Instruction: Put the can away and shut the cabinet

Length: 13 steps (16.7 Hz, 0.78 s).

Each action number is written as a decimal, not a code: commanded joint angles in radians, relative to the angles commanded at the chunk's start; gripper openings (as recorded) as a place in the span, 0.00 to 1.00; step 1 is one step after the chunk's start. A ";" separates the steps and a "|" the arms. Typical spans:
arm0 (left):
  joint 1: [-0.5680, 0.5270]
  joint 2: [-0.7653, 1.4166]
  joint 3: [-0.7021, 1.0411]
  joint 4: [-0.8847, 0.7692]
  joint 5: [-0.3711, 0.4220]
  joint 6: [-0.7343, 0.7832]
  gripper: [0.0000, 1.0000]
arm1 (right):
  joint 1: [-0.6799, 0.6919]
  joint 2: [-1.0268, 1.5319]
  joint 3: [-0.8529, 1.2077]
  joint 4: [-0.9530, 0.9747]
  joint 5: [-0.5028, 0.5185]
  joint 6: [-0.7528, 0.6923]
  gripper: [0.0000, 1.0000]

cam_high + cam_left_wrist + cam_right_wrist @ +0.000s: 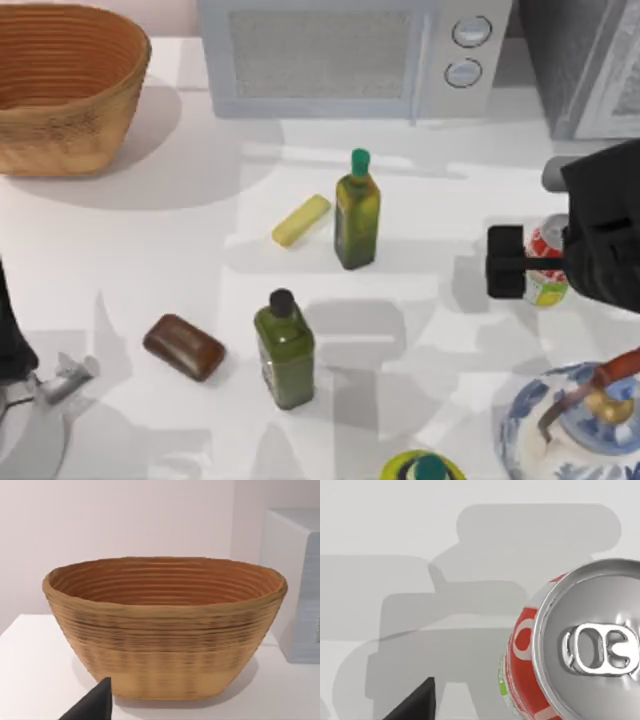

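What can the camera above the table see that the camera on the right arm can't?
Top view alone: the wicker basket, microwave, two green bottles, cabinet, and the right gripper at the can, right side of the table. Right wrist view alone: the can's silver pull tab close up. Both: the red can and the white table.

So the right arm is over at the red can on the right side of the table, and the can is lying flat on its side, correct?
Not quite. The can stands upright, as the right wrist view shows: its silver top faces the camera. The rest holds: the right gripper is at it, on the table's right side.
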 joint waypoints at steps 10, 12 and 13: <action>0.000 0.000 0.000 0.000 0.000 0.000 1.00 | -0.049 0.223 0.021 0.209 -0.026 -0.038 1.00; 0.000 0.000 0.000 0.000 0.000 0.000 1.00 | -0.049 0.223 0.021 0.209 -0.026 -0.038 1.00; 0.000 0.000 0.000 0.000 0.000 0.000 1.00 | -0.049 0.223 0.021 0.209 -0.026 -0.038 0.92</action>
